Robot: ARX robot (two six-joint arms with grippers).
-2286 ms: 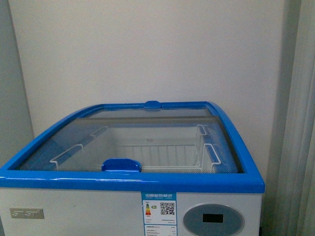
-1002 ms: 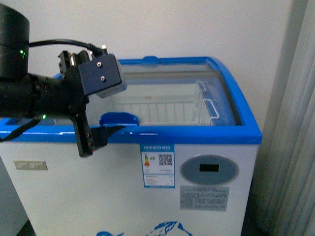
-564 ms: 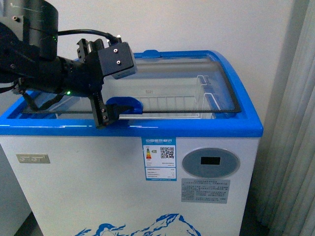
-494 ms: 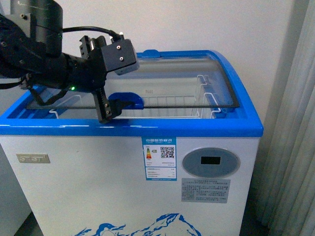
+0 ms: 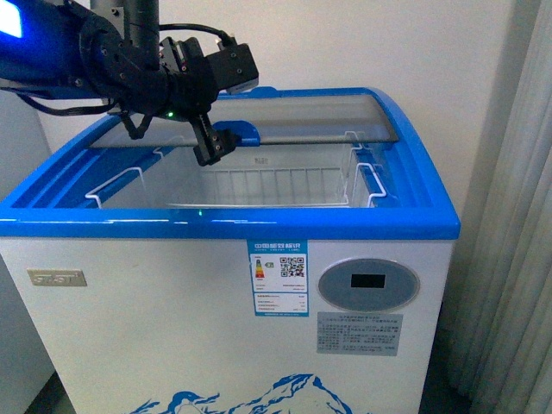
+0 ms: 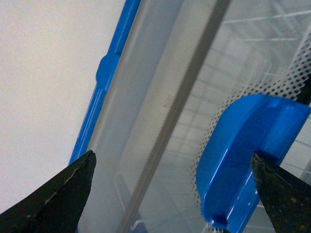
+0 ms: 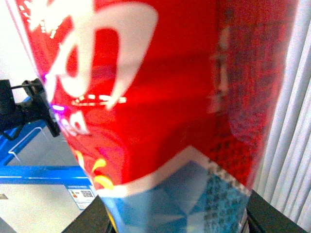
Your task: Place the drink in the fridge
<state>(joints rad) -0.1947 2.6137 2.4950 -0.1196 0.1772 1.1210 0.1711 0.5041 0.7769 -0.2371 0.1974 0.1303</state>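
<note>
Front view: the fridge (image 5: 259,226) stands with its glass lid (image 5: 319,116) at the rear, so the front half of the wire basket (image 5: 285,185) lies uncovered. The left gripper (image 5: 214,148) hangs at the blue lid handle (image 5: 243,133), above the back of the opening. In the left wrist view its jaws are spread wide, with the handle lying close to one fingertip (image 6: 282,194) and nothing clamped.

The drink (image 7: 146,97), a red can, fills the right wrist view. Only dark finger edges show at the frame's corners, so the right gripper (image 7: 180,218) is probably closed on it. The can's long axis runs nearly parallel to the curtain (image 7: 291,121) folds, so it is about upright. The fridge shows small beyond the can, well apart from it. The right arm is absent from the front view. The coming move therefore requires carrying the can across to the uncovered front opening, clear of the left arm.
</note>
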